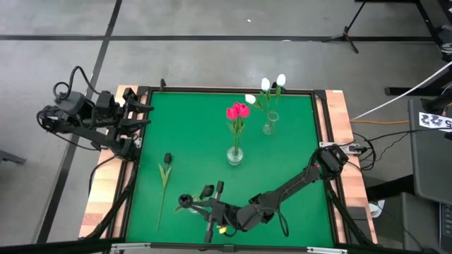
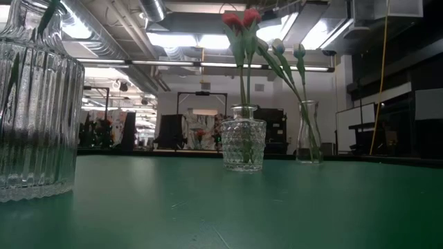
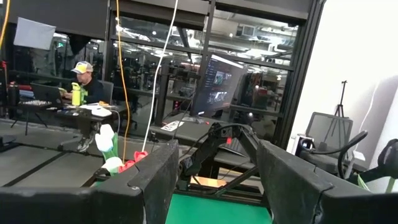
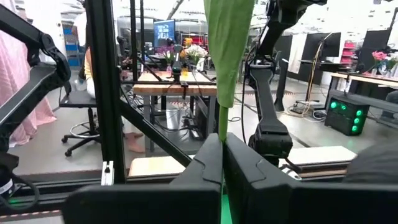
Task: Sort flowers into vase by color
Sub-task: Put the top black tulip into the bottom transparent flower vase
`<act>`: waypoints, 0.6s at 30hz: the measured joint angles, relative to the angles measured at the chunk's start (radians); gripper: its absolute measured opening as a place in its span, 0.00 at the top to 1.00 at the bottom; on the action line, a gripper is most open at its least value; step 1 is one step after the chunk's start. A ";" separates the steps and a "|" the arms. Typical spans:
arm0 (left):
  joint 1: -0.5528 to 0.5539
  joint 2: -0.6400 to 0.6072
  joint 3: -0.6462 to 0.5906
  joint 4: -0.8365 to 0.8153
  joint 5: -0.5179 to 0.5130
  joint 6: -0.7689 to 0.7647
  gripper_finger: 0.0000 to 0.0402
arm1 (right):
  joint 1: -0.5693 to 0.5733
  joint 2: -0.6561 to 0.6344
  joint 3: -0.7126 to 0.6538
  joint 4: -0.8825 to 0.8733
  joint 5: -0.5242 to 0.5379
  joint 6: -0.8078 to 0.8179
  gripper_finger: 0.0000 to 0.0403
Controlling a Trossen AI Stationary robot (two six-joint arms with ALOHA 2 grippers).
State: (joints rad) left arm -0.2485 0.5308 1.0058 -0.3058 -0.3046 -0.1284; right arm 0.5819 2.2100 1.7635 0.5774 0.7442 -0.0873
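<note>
A dark tulip (image 1: 164, 182) lies flat on the green mat, head toward the far edge. Pink-red tulips (image 1: 238, 111) stand in a small cut-glass vase (image 2: 243, 144). White tulips (image 1: 272, 85) stand in a slim glass vase (image 2: 307, 138). A ribbed glass vase (image 2: 31, 117) stands by the near edge, also in the high view (image 1: 183, 204). My right gripper (image 1: 193, 202) is beside it, shut on a green flower stem. The flower's head shows in the high view. My left gripper (image 3: 214, 180) waits open at the table's far left corner (image 1: 134, 113). My right gripper pinches a thin green stem (image 4: 222, 127) between its two fingers, just below a long leaf (image 4: 227, 37). The fingers come level from the table's right side and lie across the stem. The stem stands upright; a dark strip at the ribbed vase's mouth (image 2: 48, 14) may be its lower part.
The right arm (image 1: 296, 185) stretches low across the mat's near right part. Wooden borders (image 1: 342, 127) and a black frame edge the mat. Bare mat (image 1: 191, 127) lies between the lying tulip and the two far vases.
</note>
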 joint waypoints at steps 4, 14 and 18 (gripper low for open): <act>0.000 0.000 0.000 0.000 0.000 -0.001 0.47 | 0.000 -0.001 0.000 -0.006 0.003 -0.013 1.00; 0.000 0.000 0.000 0.001 -0.007 -0.006 0.47 | 0.000 -0.017 0.001 0.029 0.019 -0.106 1.00; 0.000 0.000 0.000 0.001 -0.022 -0.006 0.47 | 0.000 -0.020 0.001 -0.004 0.009 -0.081 1.00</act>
State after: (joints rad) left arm -0.2485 0.5308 1.0058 -0.3046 -0.3271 -0.1345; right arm 0.5819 2.1902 1.7641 0.5738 0.7537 -0.1685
